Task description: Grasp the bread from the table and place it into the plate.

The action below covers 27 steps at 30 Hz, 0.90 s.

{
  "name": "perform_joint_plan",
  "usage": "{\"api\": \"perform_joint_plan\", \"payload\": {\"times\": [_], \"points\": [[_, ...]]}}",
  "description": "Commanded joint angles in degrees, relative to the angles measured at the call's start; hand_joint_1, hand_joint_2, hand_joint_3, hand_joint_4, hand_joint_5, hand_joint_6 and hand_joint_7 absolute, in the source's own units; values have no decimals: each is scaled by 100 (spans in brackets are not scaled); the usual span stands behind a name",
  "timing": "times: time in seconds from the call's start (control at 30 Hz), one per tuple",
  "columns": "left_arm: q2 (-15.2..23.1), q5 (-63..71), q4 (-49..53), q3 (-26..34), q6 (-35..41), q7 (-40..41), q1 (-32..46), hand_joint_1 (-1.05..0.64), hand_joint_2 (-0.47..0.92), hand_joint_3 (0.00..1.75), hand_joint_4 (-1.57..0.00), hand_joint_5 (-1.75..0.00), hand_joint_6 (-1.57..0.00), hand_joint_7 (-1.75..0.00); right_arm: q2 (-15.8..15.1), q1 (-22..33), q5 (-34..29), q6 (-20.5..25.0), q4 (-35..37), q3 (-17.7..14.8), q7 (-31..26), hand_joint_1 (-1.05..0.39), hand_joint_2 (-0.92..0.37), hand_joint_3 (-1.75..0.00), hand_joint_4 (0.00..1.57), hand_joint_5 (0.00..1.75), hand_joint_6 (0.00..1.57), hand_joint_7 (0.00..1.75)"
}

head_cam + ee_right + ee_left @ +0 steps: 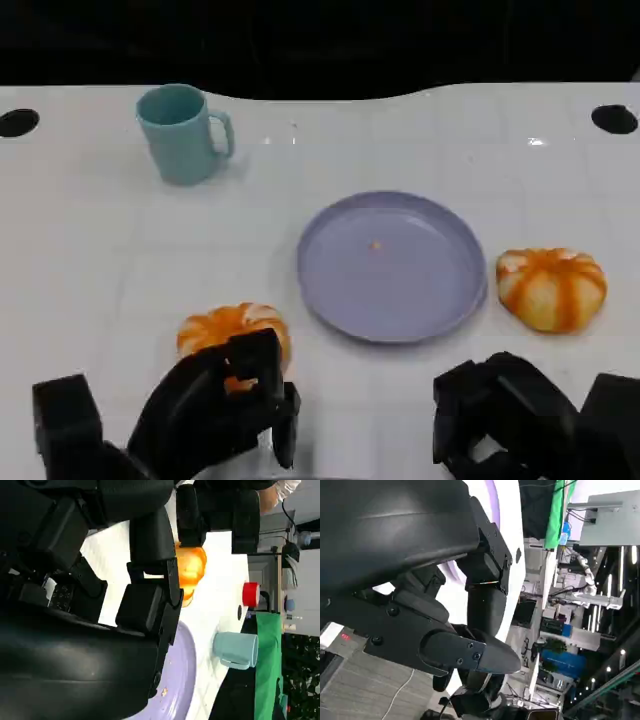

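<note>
Two orange-and-white bread rolls lie on the white table. One bread [552,288] sits just right of the lilac plate [390,265]. The other bread [232,326] lies left of the plate and near the front edge. My left hand [215,405] reaches over that roll's near side, its fingers [470,645] closed and covering part of it; the roll still rests on the table. My right hand [510,420] hovers low at the front right, holding nothing, a short way in front of the right roll. The right wrist view shows the left roll [192,567] beyond my fingers [150,580], and the plate [177,680].
A teal mug [185,133] stands at the back left, well away from both hands, and it appears again as the mug [236,650] in the right wrist view. The table's far edge meets a dark background. A red object [251,594] stands beyond the table.
</note>
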Motion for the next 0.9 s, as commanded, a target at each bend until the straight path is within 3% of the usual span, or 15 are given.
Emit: {"api": "perform_joint_plan", "payload": {"times": [0.03, 0.9], "points": [[57, 17, 16, 41, -11, -68, -19, -81, 92, 15, -96, -175, -78, -174, -44, -12, -13, -29, -5, -20, -28, -105, -15, -121, 156, 123, 157, 95], [54, 41, -12, 44, -30, -30, -20, -80, 92, 16, -95, -175, -77, -172, -14, -31, 41, 7, 15, -32, -17, -105, -14, -120, 156, 123, 157, 94]]}}
